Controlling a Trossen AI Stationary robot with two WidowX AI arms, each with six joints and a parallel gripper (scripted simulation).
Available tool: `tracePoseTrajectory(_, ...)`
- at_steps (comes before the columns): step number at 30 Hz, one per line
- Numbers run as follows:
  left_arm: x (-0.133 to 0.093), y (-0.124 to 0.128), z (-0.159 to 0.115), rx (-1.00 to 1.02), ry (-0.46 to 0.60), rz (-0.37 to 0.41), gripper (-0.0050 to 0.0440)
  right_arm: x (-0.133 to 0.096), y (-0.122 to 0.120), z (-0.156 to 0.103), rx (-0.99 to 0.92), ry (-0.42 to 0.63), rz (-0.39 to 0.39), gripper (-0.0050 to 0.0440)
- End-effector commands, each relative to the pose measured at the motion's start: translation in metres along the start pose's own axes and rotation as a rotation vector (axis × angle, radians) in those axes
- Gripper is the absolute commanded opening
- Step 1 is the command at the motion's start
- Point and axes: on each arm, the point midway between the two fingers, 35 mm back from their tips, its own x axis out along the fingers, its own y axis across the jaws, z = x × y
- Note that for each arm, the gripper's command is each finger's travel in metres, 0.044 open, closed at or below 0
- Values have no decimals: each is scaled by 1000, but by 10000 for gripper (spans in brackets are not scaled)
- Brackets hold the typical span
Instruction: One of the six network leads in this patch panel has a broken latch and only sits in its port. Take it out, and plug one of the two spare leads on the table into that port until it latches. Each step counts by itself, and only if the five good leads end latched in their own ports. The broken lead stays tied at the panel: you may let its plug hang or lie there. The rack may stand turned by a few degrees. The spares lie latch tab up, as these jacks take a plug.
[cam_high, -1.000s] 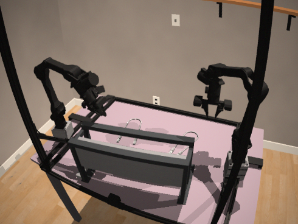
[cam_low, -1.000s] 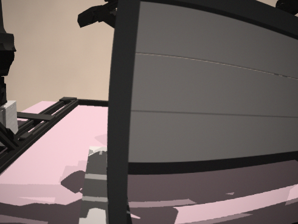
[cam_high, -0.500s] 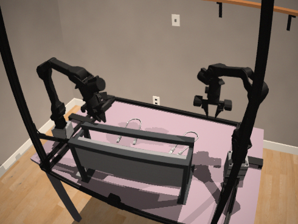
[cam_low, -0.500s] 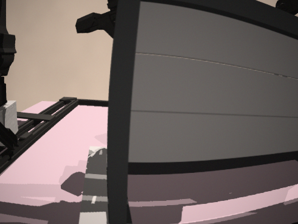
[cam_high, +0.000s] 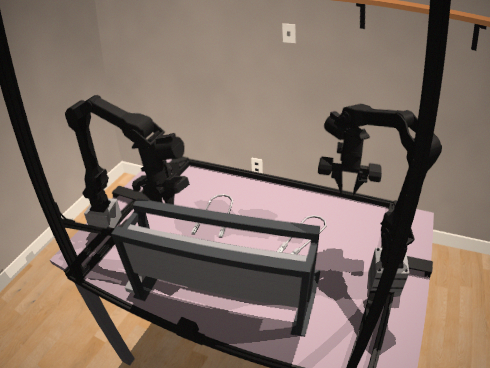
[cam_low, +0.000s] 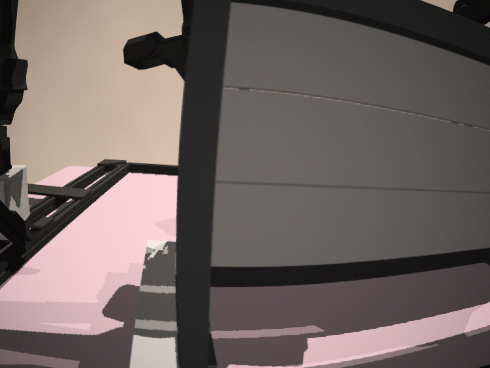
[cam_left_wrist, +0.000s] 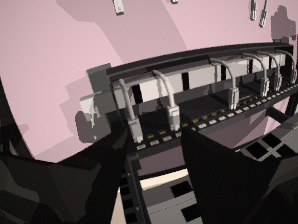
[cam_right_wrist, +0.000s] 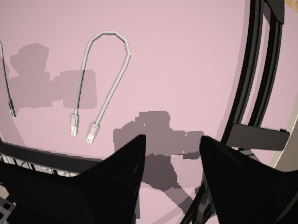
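The grey rack (cam_high: 215, 250) stands across the table with its back to the top view. In the left wrist view its patch panel (cam_left_wrist: 200, 96) shows several grey leads plugged in a row, such as the nearest lead (cam_left_wrist: 133, 119). Which lead has the broken latch I cannot tell. Two spare leads lie as loops on the pink mat behind the rack: one (cam_high: 220, 205) and another (cam_high: 307, 230). My left gripper (cam_left_wrist: 154, 134) (cam_high: 157, 192) is open and empty, above the panel's left end. My right gripper (cam_high: 349, 189) is open and empty, high above the mat, to the right of the second spare (cam_right_wrist: 100, 76).
The exterior view is mostly filled by the rack's grey back panel (cam_low: 350, 150). Black frame posts (cam_high: 425, 150) stand around the table, and black rails run along its edges. The arms' bases (cam_high: 100, 212) sit at the table's ends.
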Motion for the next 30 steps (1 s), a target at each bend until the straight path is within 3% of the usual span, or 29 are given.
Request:
tracePoseTrajectory(1, 1, 0, 0, -10, 10, 5, 176, 0, 0, 0, 0, 0, 0, 176)
tracePoseTrajectory(8, 1, 0, 0, -10, 10, 5, 176, 0, 0, 0, 0, 0, 0, 176)
tracePoseTrajectory(9, 28, 4, -7, -152, 173, 100, 176, 0, 0, 0, 0, 0, 0, 176)
tracePoseTrajectory(25, 28, 4, -7, -152, 173, 100, 176, 0, 0, 0, 0, 0, 0, 176)
tracePoseTrajectory(26, 50, 8, -13, -271, 311, 182, 176, 0, 0, 0, 0, 0, 0, 176)
tracePoseTrajectory(30, 50, 8, -13, -271, 311, 182, 176, 0, 0, 0, 0, 0, 0, 176)
